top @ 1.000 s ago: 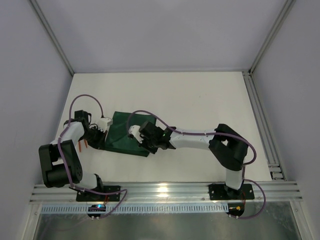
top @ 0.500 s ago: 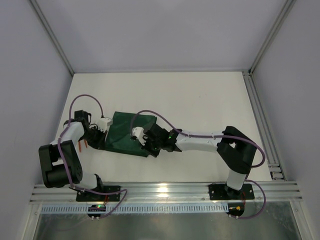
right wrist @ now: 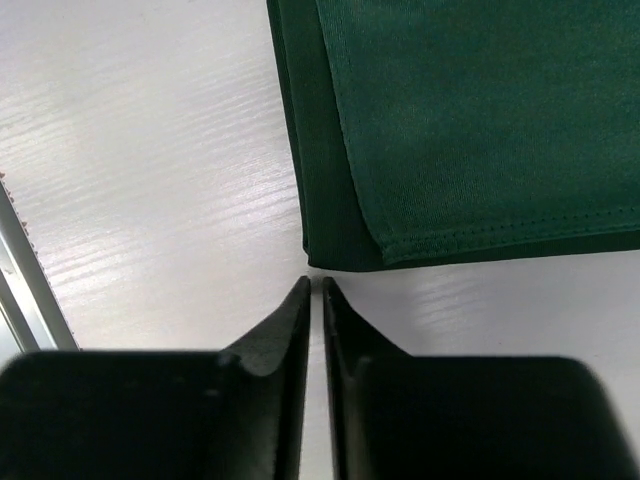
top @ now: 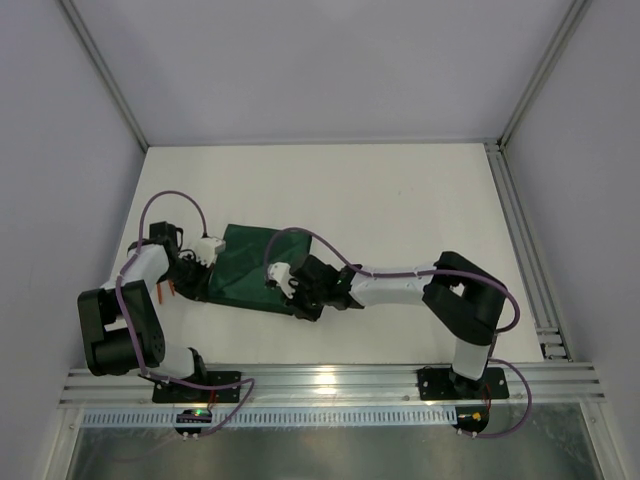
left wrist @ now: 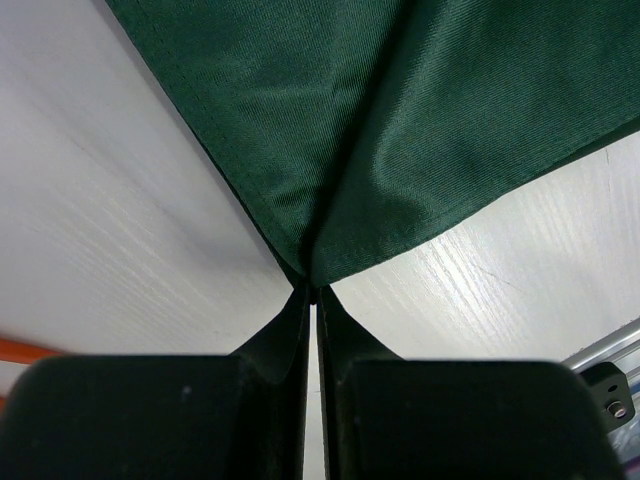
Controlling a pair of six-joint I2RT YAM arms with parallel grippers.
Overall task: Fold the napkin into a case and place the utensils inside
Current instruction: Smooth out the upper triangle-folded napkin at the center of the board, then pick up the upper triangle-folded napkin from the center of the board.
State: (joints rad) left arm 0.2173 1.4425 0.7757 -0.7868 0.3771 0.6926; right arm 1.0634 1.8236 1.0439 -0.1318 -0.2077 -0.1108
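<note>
Nearest, along the front edge, a silver aluminium rail [top: 330, 378].

Just beyond it, on the left, small thin bright orange plastic utensils [top: 166, 290], lying on the white tabletop [top: 420, 200]. Close beside the left arm [top: 140, 268], and a little apart from the left end of the cloth.

Then the dark green soft cloth napkin [top: 240, 268], folded to an oblong of several layers. Flat on the left-middle part of the tabletop, its long side slightly slanted.

At its near right corner, the right hand [right wrist: 312, 285]. Fingers pressed almost together, with only a hairline slit between, and holding nothing. Tips low over the tabletop, just beside the folded corner, with a thin strip of white between them and the cloth. In the right wrist view, a stitched hem on the upper layer and a darker lower layer showing under it along the left side and the near edge.

At the left end of the cloth, the left hand [left wrist: 312, 290]. Closed tight on a corner of the napkin, the fabric pinched between the two black fingertips and spreading away from them in two sloping folds.

Over the napkin, a purple cable [top: 305, 234] arching from the right arm [top: 400, 285].

Farther away, the tabletop reaching up to the pale grey walls [top: 330, 70].
</note>
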